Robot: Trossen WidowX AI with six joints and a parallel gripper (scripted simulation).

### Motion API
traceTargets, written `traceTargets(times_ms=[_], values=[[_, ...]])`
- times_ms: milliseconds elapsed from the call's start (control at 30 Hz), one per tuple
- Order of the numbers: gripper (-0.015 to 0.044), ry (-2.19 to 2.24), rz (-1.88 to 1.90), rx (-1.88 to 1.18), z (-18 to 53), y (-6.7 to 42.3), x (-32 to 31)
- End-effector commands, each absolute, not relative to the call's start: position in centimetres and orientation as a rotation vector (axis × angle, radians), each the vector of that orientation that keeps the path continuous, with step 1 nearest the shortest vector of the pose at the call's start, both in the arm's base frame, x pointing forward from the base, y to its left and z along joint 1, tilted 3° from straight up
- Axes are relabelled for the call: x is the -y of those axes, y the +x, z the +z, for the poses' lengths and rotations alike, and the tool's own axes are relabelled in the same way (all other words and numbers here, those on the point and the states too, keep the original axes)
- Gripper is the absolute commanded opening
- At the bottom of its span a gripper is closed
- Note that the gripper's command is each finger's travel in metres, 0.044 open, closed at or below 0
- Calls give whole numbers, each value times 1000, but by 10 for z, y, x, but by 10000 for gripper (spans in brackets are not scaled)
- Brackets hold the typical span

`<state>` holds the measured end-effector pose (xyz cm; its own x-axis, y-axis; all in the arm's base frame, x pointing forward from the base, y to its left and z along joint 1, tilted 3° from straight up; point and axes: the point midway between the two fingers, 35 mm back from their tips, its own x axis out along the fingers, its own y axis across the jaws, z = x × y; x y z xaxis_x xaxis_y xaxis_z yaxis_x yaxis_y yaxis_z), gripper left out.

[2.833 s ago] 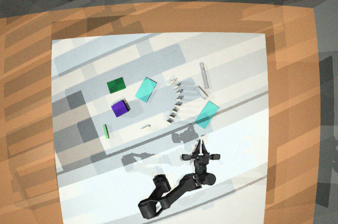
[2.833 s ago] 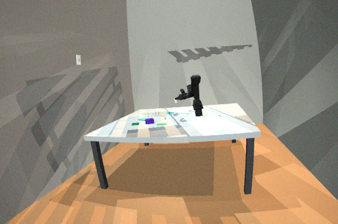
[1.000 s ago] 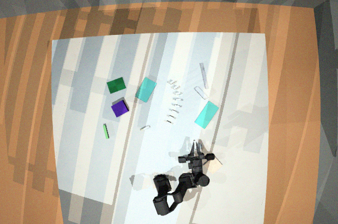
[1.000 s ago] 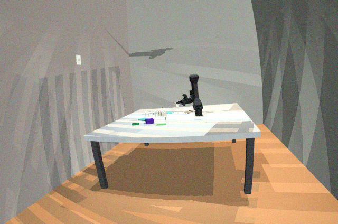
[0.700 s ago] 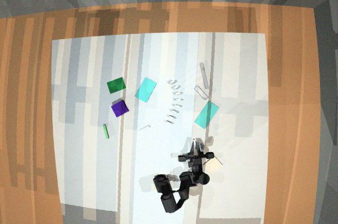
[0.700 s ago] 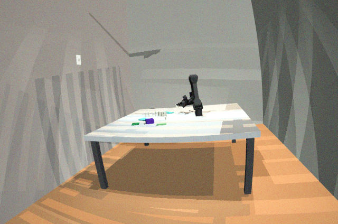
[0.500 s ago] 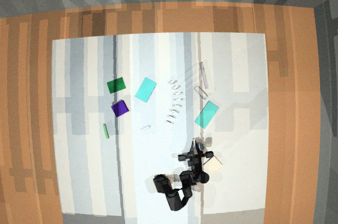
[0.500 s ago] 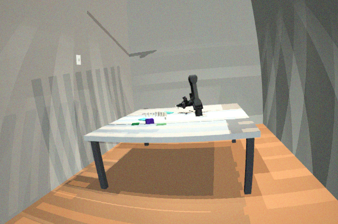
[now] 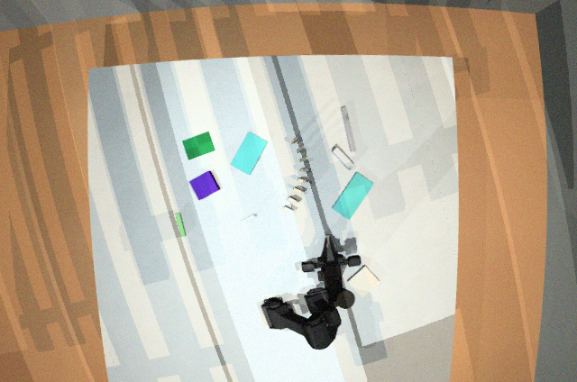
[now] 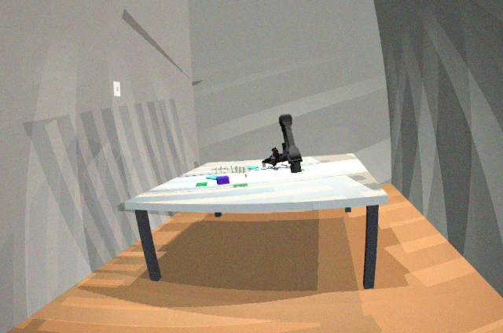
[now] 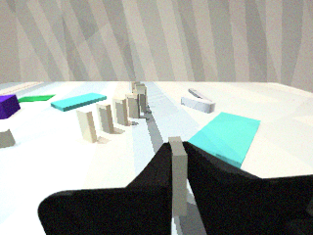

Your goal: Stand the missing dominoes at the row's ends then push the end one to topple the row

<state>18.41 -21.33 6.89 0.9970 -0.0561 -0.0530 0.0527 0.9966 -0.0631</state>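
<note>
A: Off-task items? Green card (image 9: 198, 145) at 10 o'clock of table (image 9: 409, 275), purple cube (image 9: 204, 185) just below it.

B: Two cyan slabs: one (image 9: 249, 152) right of card, other (image 9: 352, 195) at 2 o'clock. Small green strip (image 9: 180, 223) at 9 o'clock.

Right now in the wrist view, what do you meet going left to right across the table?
Purple block → green tile → left cyan tile → row of standing dominoes → domino held upright in the gripper → white piece lying flat → right cyan tile.
</note>
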Motion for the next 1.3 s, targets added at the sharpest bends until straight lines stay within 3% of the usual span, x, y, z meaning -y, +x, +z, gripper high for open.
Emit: traceTargets(times_ms=[0, 367, 900, 1267], values=[[26, -59, -51, -58, 60, 184, 209], [26, -60, -51, -59, 60, 184, 209], [440, -59, -51, -59, 61, 184, 209], [440, -57, -49, -57, 111, 182, 209]])
